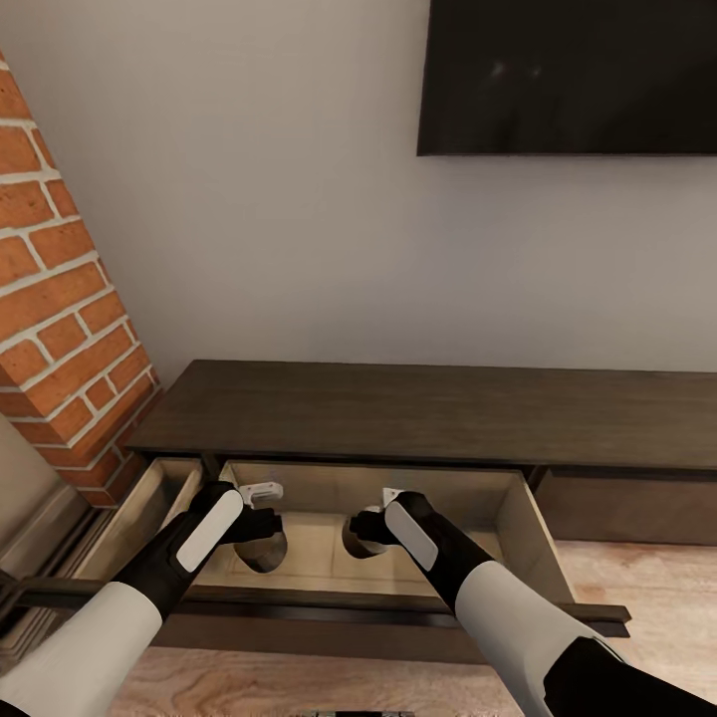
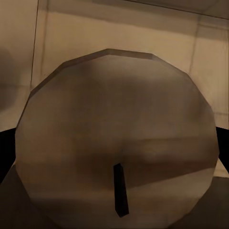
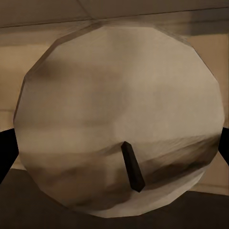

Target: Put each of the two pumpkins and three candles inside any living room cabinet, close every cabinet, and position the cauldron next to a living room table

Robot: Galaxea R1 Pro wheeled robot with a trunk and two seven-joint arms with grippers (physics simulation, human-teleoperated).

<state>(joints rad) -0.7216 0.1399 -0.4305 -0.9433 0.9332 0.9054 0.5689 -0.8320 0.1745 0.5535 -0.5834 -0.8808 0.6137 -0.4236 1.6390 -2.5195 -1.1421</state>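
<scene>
A: Left tool (image 1: 261,525)?
B: We grip a candle (image 2: 117,138) end-on, wick toward the camera, above the open cabinet (image 1: 418,413) drawer (image 1: 309,553).
A: Right tool (image 1: 364,528)?
B: Closed on a second candle (image 3: 119,119), just beside the first. Drawer walls stand clear both sides; we judge lowering straight down.

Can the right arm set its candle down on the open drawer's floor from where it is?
Probably yes: the right gripper holds its candle above the open drawer, with bare tan floor beneath; the left gripper's candle sits apart.
</scene>
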